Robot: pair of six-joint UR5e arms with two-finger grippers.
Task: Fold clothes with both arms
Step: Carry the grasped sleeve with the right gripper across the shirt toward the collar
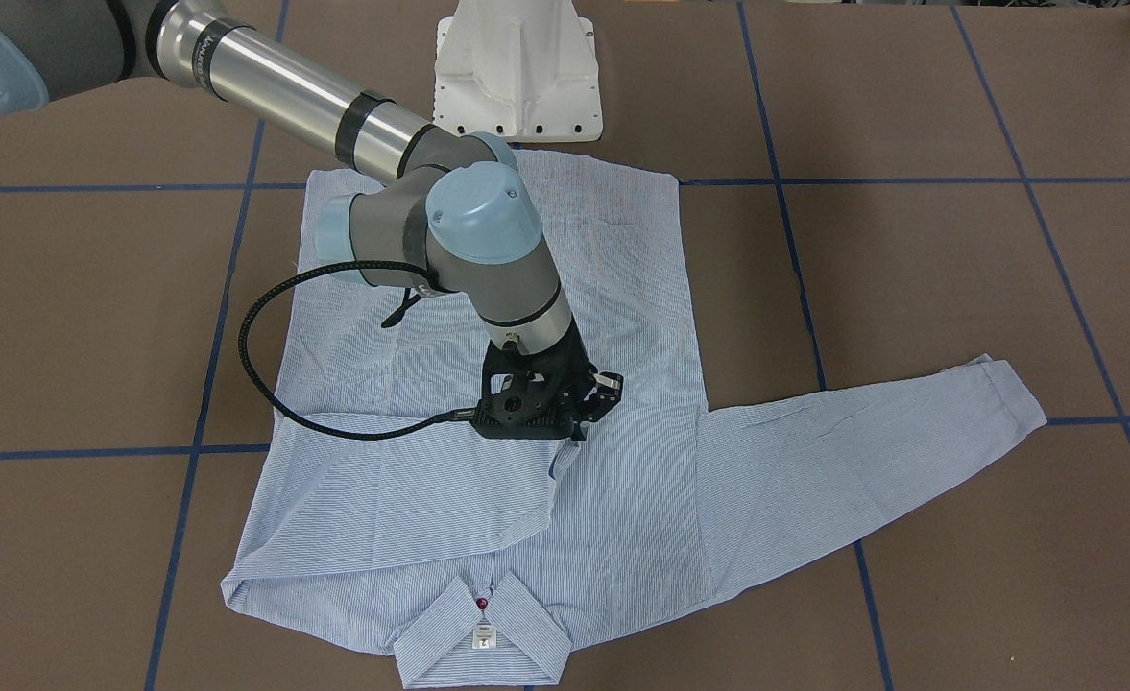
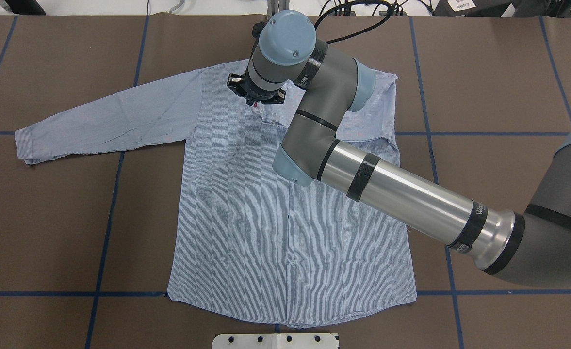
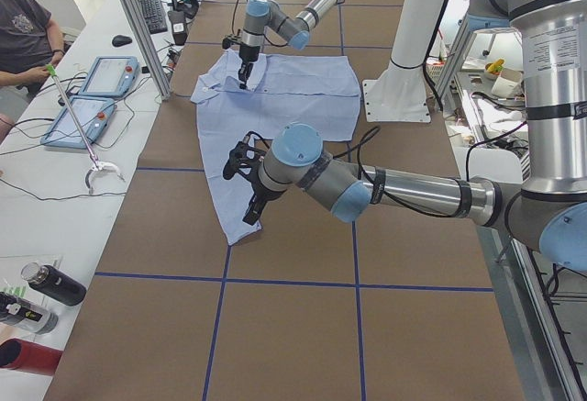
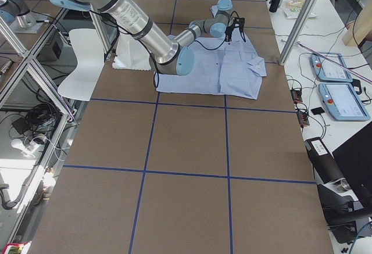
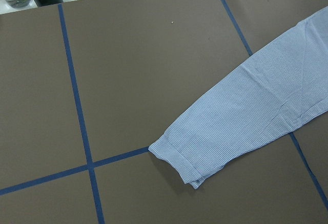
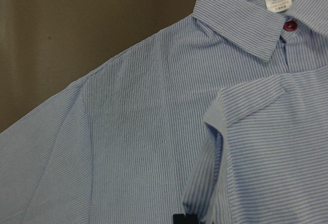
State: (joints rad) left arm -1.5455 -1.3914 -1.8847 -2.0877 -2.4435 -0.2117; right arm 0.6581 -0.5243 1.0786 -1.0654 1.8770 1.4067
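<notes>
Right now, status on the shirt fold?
Right gripper: fingers shut on shirt cuff, sleeve folded across chest. Left gripper: near other cuff, state unclear. No obstacle seen.

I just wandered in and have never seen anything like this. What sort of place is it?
Most likely a robotics lab. Robot arms work over a shirt on a table marked with a blue tape grid, and control tablets lie on a side bench beside a seated person.
</notes>
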